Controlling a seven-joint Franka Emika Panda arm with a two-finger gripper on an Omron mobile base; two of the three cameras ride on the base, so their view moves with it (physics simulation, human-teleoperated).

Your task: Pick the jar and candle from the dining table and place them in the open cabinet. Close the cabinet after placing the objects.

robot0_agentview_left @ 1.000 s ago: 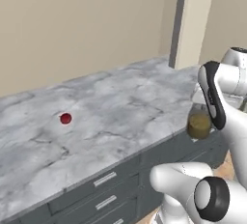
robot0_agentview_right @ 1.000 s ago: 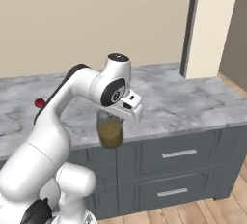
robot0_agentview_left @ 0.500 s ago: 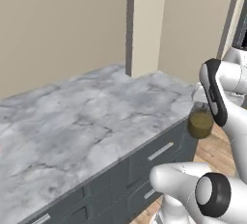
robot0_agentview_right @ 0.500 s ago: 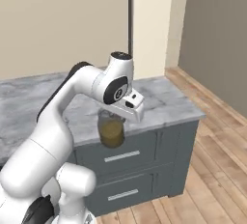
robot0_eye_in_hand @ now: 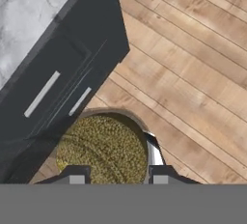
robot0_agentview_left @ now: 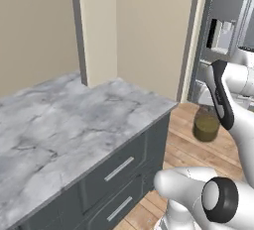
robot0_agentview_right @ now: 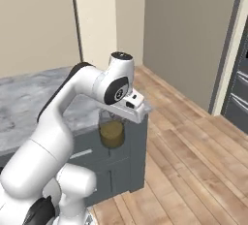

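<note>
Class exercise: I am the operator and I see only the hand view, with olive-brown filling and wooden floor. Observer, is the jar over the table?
Observer: No. In the left base view the jar hangs over the wooden floor, beyond the dining table corner.
Operator: Is it really held?
Observer: Yes, the right base view shows the end effector shut on the jar's top, lifted clear.
Operator: What lies ahead?
Observer: A tall dark unit stands in the left base view's upper right.
</note>
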